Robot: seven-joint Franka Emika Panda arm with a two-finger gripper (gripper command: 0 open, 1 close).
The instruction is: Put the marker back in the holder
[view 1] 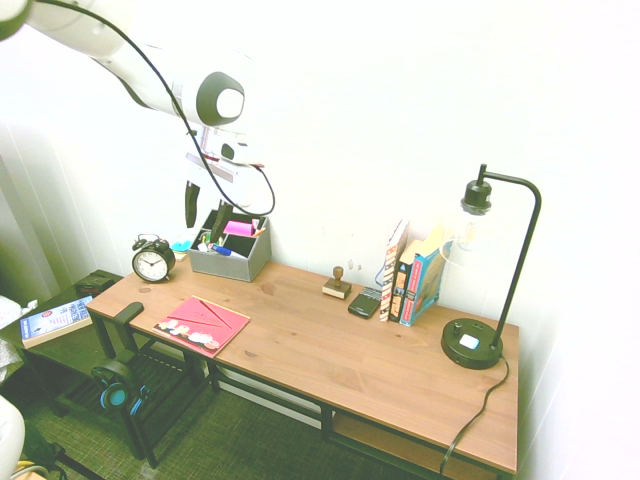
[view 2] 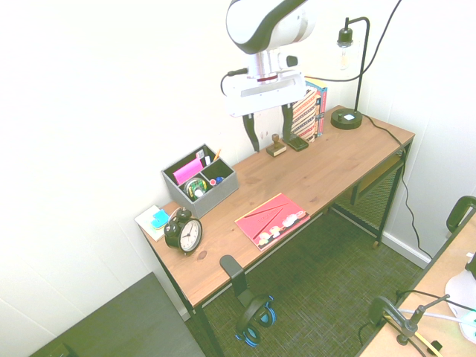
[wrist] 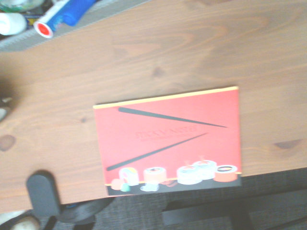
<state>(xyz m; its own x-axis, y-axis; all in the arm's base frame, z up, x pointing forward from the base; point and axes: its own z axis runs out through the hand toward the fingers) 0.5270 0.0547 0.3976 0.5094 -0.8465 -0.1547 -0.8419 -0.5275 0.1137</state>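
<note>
The grey holder [view 1: 232, 262] stands at the back left of the wooden desk, also visible from the other side [view 2: 216, 190] and as a grey rim [wrist: 19, 42] in the wrist view. The marker [wrist: 61, 14], white with a blue part, lies in the holder's front compartment; its blue shows there too [view 1: 222, 250]. My gripper [view 2: 270, 130] hangs open in the air above the desk, apart from the holder, with nothing between its fingers. In the first exterior view the gripper [view 1: 203, 212] appears just above the holder's left side.
A black alarm clock [view 1: 153, 260] stands left of the holder. A red sushi booklet [wrist: 168, 141] lies near the front edge. A wooden stamp [view 1: 337, 284], a phone, books [view 1: 410, 275] and a black lamp [view 1: 480, 340] line the back right. Headphones [view 1: 120, 388] hang at the front left.
</note>
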